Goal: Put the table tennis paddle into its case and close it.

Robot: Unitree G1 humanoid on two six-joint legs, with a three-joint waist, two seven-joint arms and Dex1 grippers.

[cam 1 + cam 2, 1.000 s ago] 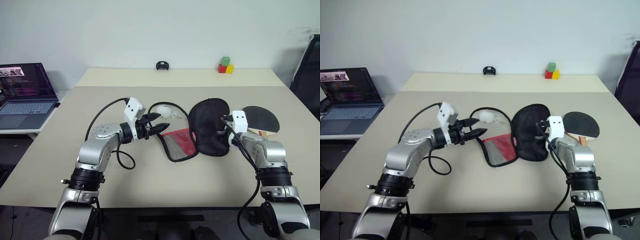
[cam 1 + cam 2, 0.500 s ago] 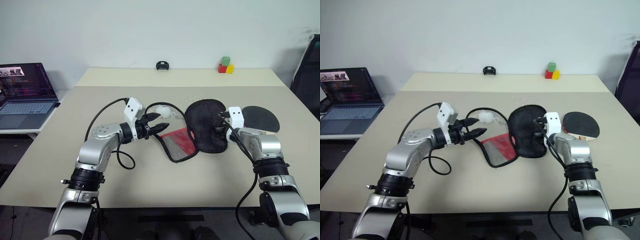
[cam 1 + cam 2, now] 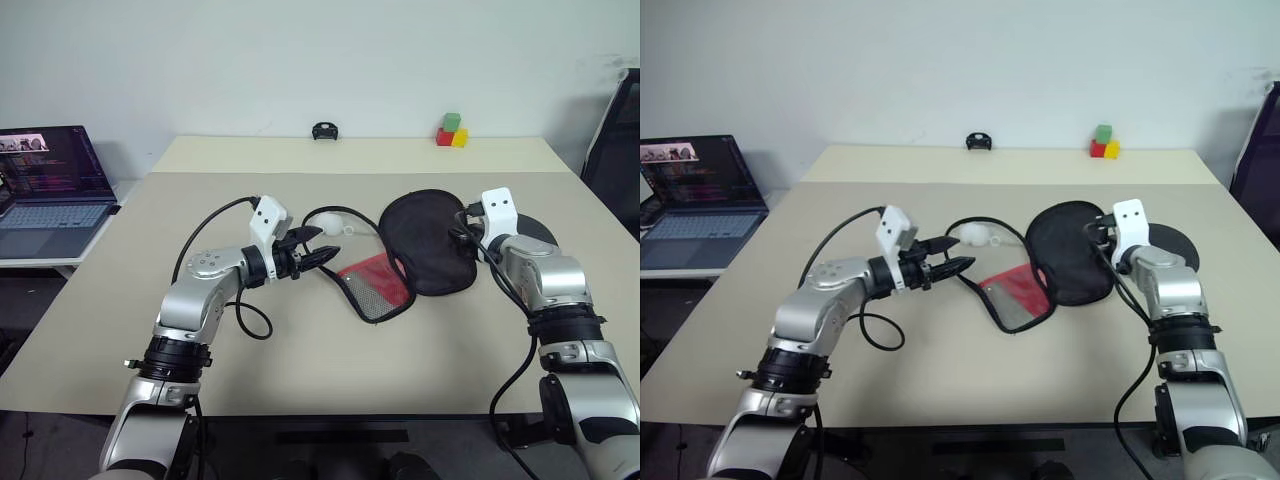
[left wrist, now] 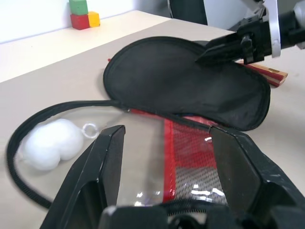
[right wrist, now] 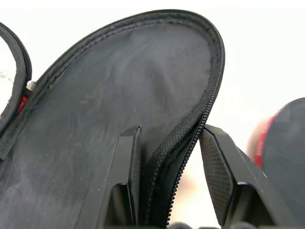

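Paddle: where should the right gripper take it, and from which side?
Grip the light-wood handle, coming from the robot's right. The paddle lies flat on the table, its blade too wide to pinch, and the case's open flap crowds its left side.

Table tennis paddle (image 3: 535, 232) mostly behind right arm, handle perhaps hidden.

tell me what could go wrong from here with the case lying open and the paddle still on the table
1. The right gripper has its fingers open around the zip edge of the case's black flap; the flap could drop shut before the table tennis paddle goes in.
2. The paddle lies partly behind the right arm, so reaching for it may knock it away.
3. The white puff and loop cord lie beside the opening and could snag the zip or the open left gripper.
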